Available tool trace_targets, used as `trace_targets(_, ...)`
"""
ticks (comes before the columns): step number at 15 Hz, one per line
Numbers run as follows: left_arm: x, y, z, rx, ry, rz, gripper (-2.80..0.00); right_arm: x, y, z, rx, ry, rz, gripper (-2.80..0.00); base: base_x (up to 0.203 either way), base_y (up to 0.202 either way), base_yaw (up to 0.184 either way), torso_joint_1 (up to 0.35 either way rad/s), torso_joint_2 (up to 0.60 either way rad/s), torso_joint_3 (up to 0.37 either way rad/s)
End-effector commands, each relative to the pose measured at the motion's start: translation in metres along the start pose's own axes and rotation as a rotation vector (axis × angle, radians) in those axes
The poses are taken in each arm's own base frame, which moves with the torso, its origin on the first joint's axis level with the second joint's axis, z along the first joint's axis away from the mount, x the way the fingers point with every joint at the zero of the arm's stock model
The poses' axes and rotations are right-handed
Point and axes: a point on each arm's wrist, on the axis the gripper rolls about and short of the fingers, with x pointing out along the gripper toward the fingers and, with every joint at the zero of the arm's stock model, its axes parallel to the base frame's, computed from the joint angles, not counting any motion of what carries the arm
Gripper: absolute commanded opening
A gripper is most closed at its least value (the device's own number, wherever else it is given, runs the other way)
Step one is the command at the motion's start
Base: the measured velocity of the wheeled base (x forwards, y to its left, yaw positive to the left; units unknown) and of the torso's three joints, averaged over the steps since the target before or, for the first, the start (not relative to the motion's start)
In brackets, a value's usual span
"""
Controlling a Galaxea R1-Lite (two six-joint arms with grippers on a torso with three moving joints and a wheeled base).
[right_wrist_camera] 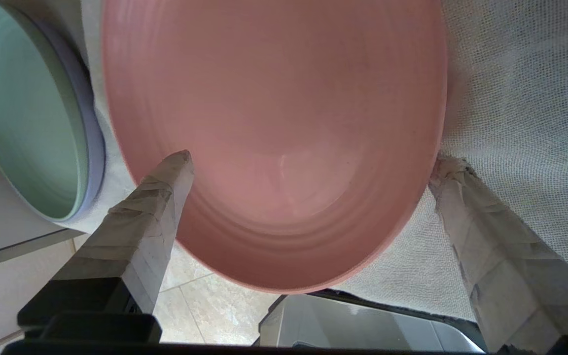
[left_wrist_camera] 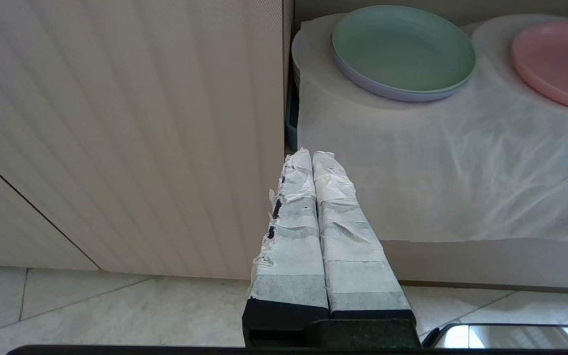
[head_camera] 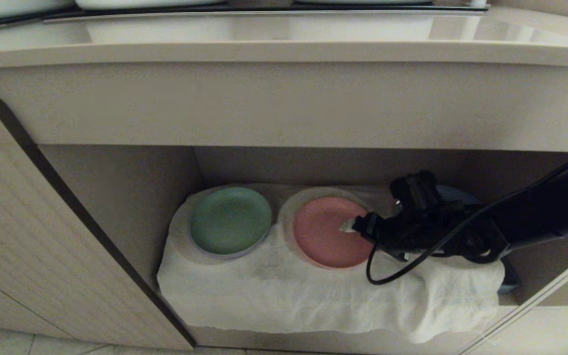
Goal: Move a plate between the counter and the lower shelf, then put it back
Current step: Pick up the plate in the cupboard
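A salmon-pink plate (head_camera: 331, 231) lies flat on a white wrinkled cloth (head_camera: 284, 291) that covers the floor of the lower shelf (head_camera: 121, 197), a beige-walled recess beneath the counter (head_camera: 284, 52); it sits mid-shelf, with a green plate (head_camera: 230, 220) of like size just beside it toward the robot's left, the two rims close but apart.

The right gripper (head_camera: 350, 226) reaches into the recess from the robot's right, its tip over the plate's right-hand edge; in the right wrist view the right gripper (right_wrist_camera: 308, 162) has its jaws spread wide and holding nothing; one taped finger (right_wrist_camera: 160, 192) hangs over the plate's inside, the other (right_wrist_camera: 466, 197) stands outside the rim over the cloth, so the rim lies between them. Whether either finger touches the plate cannot be told.

The plate is round, so no long axis matters; what counts is that its near rim sits straddled by the open fingers, directly ahead of the wrist; closing on that edge looks like the next move, and the grip would need the lower finger to get under the rim against the soft cloth.

The left gripper (left_wrist_camera: 313, 160) is parked low outside the cabinet, beside a ribbed door panel (left_wrist_camera: 126, 133) and above the tiled floor (left_wrist_camera: 116, 310), its jaws pressed together and empty; the right arm is clearly the nearer one.
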Motion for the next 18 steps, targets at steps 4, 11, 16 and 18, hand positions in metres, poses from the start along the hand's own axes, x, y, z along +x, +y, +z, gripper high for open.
trace_targets(4,0.0,0.0,0.0,0.0,0.0,0.0,-2.8,0.0,-0.002,-0.002,-0.004,0.01,-0.01,0.0,0.0,0.0,0.0,0.0,0.0,0.0)
trace_targets(11,0.0,0.0,0.0,0.0,0.0,0.0,-2.8,0.003,-0.005,-0.006,-0.063,0.032,-0.029,0.0,0.0,0.0,0.0,0.0,0.0,0.0)
trace_targets(16,0.0,0.0,0.0,0.0,0.0,0.0,-2.8,0.005,-0.004,-0.014,-0.079,0.051,-0.046,0.0,0.0,0.0,0.0,0.0,0.0,0.0)
trace_targets(18,0.0,0.0,0.0,0.0,0.0,0.0,-2.8,0.005,-0.005,-0.02,-0.083,0.076,-0.07,0.0,0.0,0.0,0.0,0.0,0.0,0.0)
